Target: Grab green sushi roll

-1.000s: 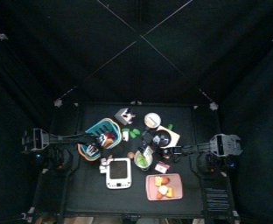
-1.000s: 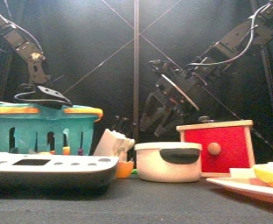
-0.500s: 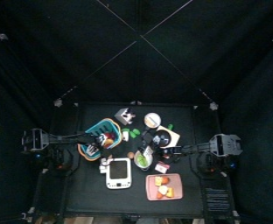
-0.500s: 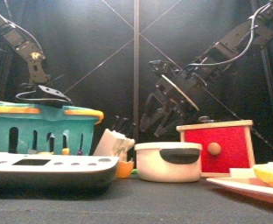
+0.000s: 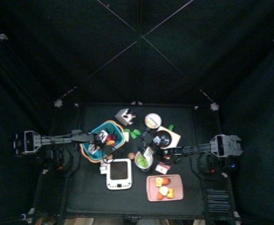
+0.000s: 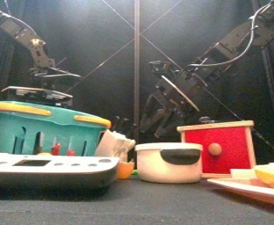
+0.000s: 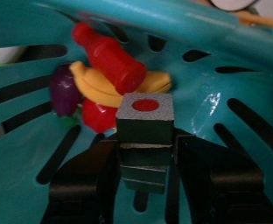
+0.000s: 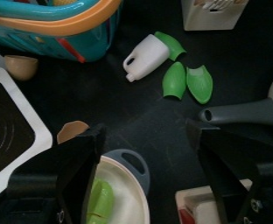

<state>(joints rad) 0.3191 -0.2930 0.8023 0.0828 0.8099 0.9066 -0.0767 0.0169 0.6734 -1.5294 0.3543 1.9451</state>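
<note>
The green sushi roll (image 7: 146, 118), a dark green block with a pale end and a red dot, sits between the jaws of my left gripper (image 7: 145, 171), which is shut on it. It hangs inside the teal basket (image 7: 227, 61), just above toy foods: a red piece (image 7: 109, 57), a yellow one (image 7: 104, 87) and a purple one (image 7: 63, 87). In the top view the left gripper (image 5: 104, 141) is over the basket. My right gripper (image 8: 150, 175) is open and empty above the table's middle.
Under the right gripper lie a white and green bottle (image 8: 150, 54), two green pieces (image 8: 185, 79), a pot handle (image 8: 238, 112) and a pot of green food (image 8: 133, 197). In front stand a toy stove, a white pot (image 6: 169, 163) and a red box (image 6: 219, 148).
The left gripper has risen over the basket, and its arm has drawn back to the left. The basket now stands tilted and has shifted. The right arm has not moved.
</note>
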